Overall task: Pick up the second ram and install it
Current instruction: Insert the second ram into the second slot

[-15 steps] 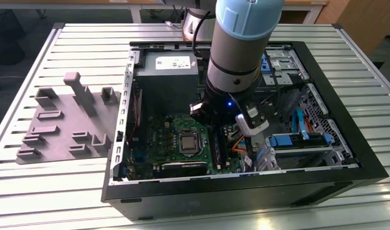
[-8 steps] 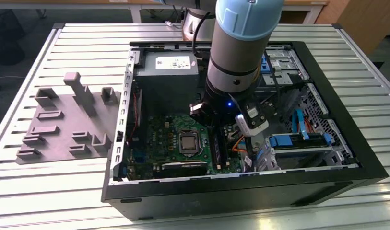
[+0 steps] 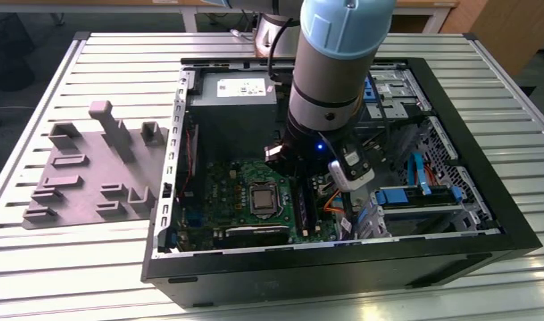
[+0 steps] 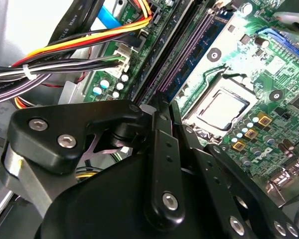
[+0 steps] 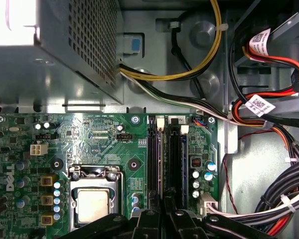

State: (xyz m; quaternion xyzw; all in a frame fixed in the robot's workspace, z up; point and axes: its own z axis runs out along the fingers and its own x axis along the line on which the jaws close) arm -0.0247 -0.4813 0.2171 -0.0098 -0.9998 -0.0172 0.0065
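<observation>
The arm (image 3: 330, 80) is lowered into the open computer case (image 3: 512, 234), which lies on the slatted table (image 3: 93, 267). The gripper (image 5: 164, 211) is set directly over the two black memory slots (image 5: 175, 164) on the green motherboard (image 5: 89, 139). In the exterior view these slots lie just to the exterior view's right of the processor socket (image 3: 263, 199).

The second ram (image 5: 158, 164) is taken to be the thin purple-blue edge in the slot nearer the socket. It is seen edge-on, so no chips can be made out. Its long axis follows the slot, running far to near in the scene. One end points toward the power supply (image 3: 231, 100) at the far side, beside a white slot latch (image 5: 160, 122). The other end is covered by the gripper. In the second wrist view the same purple edge (image 4: 184, 52) is seen running away from the gripper (image 4: 162, 107).

The gripper's fingers (image 5: 149, 219) are drawn together above the slots. Whether the stick's edge is pinched between them or only met from above cannot be told, because the tips are hidden by the black linkage. In the exterior view the gripper is seen at the end of the arm, with most of the slots in sight below it. A bundle of cables (image 5: 284, 199) lies on the side of the slots away from the socket.
</observation>
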